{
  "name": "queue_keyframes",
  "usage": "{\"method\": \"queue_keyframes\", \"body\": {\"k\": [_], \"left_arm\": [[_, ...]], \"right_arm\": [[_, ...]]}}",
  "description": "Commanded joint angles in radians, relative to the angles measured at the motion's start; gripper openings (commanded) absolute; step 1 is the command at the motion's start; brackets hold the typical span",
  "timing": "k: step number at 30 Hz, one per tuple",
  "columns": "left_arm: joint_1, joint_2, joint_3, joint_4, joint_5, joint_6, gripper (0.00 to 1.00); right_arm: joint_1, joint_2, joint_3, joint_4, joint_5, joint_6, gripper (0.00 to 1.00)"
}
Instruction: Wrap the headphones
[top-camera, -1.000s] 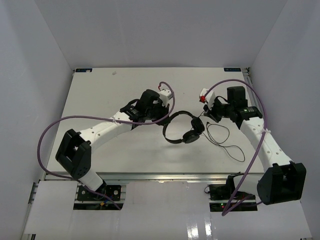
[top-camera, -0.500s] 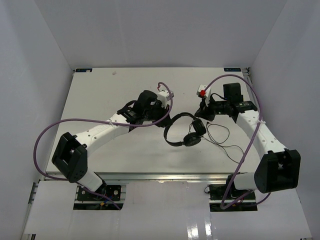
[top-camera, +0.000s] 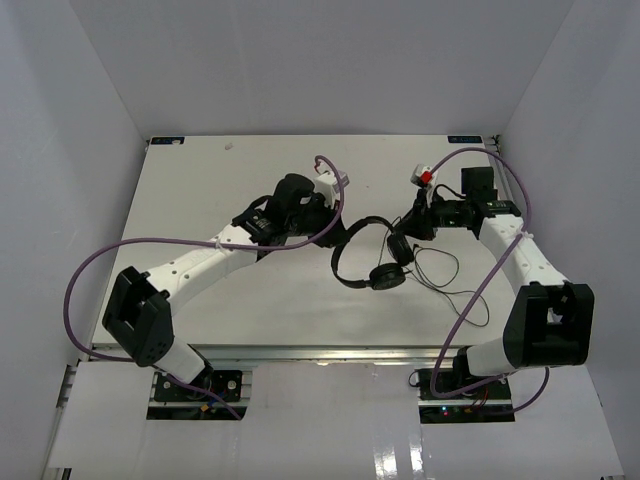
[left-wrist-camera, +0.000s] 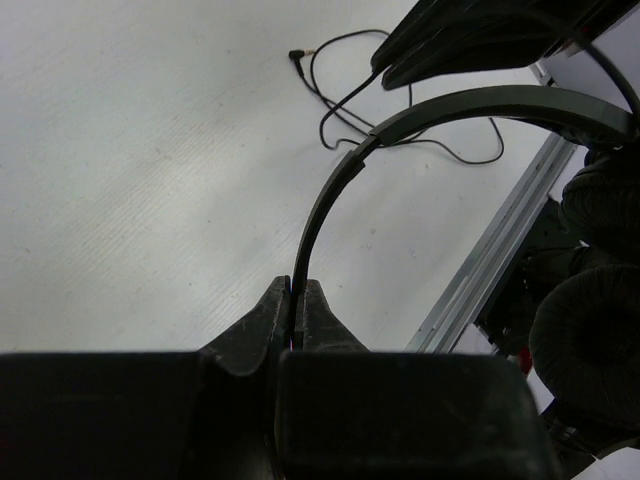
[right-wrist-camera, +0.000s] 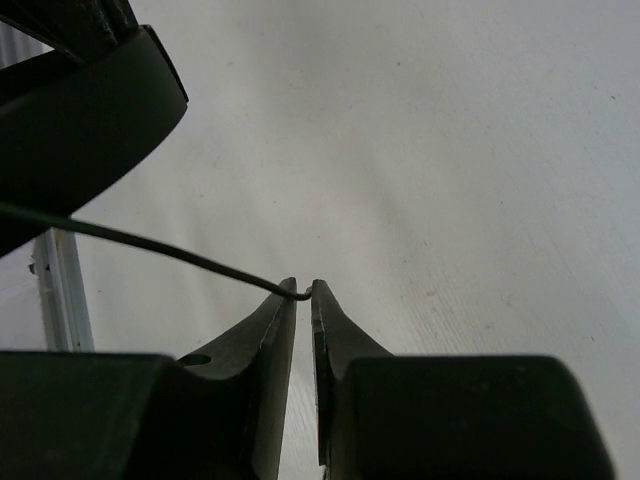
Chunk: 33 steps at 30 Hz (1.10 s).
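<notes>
The black headphones (top-camera: 372, 262) hang tilted over the table's middle, held by the thin headband (left-wrist-camera: 330, 190) in my shut left gripper (left-wrist-camera: 297, 290) (top-camera: 338, 233). Two round earcups (left-wrist-camera: 590, 330) show at the right of the left wrist view. The thin black cable (top-camera: 447, 272) trails in loops on the table to the right, its plug (left-wrist-camera: 297, 57) lying free. My right gripper (right-wrist-camera: 304, 288) (top-camera: 412, 224) is just right of the upper earcup. Its jaws stand a narrow gap apart, and the cable (right-wrist-camera: 150, 245) hooks across their tips. A broad black part of the headphones (right-wrist-camera: 80, 110) fills that view's upper left.
Purple robot cables (top-camera: 100, 262) (top-camera: 505, 250) loop off both arms. The table's metal front rail (left-wrist-camera: 500, 250) runs along its front edge. White walls enclose the table on the left, back and right.
The right arm has swung in toward the headphones and its jaws have parted slightly. The headphones and left gripper shifted a little to the right.
</notes>
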Motion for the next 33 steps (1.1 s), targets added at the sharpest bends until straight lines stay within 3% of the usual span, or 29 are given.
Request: {"method": "queue_keyframes", "body": {"k": [1,6,17,33], "left_arm": [[-0.009,-0.085,0.124,0.024,0.025,-0.032,0.00],[-0.009,-0.074,0.219,-0.031,0.007,-0.038,0.00],[-0.008,-0.031,0.407,-0.104,-0.065,-0.053,0.00],[0.020,-0.091,0.506,-0.094,-0.321,-0.144,0.00]], "right_arm": [[-0.010,0.032,0.006,0.048,-0.225,0.051,0.19],[-0.004,0.080,0.004,0.204,-0.324,0.168,0.23],[0.054,0.130,-0.099,0.407,-0.318,0.249,0.27],[0.053,0.049,-0.214,0.241,-0.307,0.065,0.26]]}}
